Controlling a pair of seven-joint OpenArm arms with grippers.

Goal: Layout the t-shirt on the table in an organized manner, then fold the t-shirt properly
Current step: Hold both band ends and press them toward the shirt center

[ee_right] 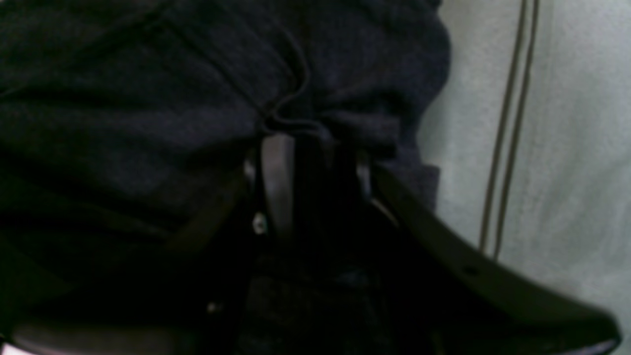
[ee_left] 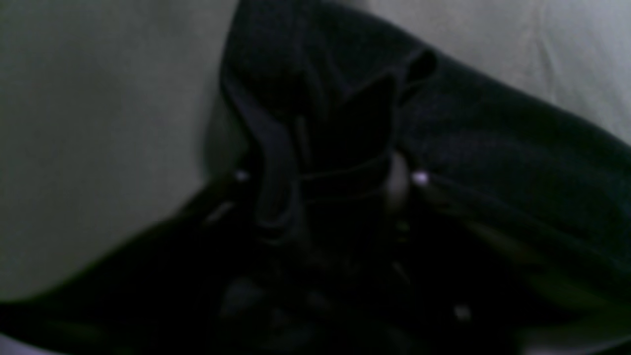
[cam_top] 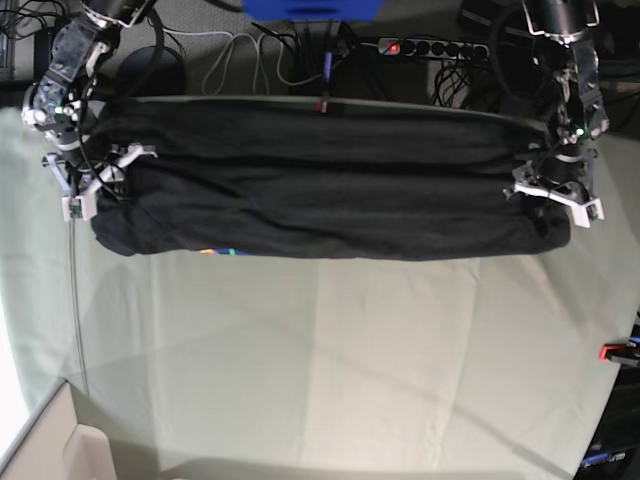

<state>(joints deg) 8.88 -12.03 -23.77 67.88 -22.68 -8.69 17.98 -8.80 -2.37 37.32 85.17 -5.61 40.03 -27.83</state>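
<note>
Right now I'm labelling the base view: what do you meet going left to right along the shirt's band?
Right gripper pinching the fabric → black t-shirt stretched across the table → left gripper at its other end → red clamp at the table edge.

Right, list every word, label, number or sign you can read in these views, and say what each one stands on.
No text is readable in any view.
The t-shirt: a small multicolour print shows at its lower edge, mostly hidden; no letters can be made out.
The power strip: a red light shows, with no legible marking.
Both wrist views are too dark and blurred to show writing.
</note>
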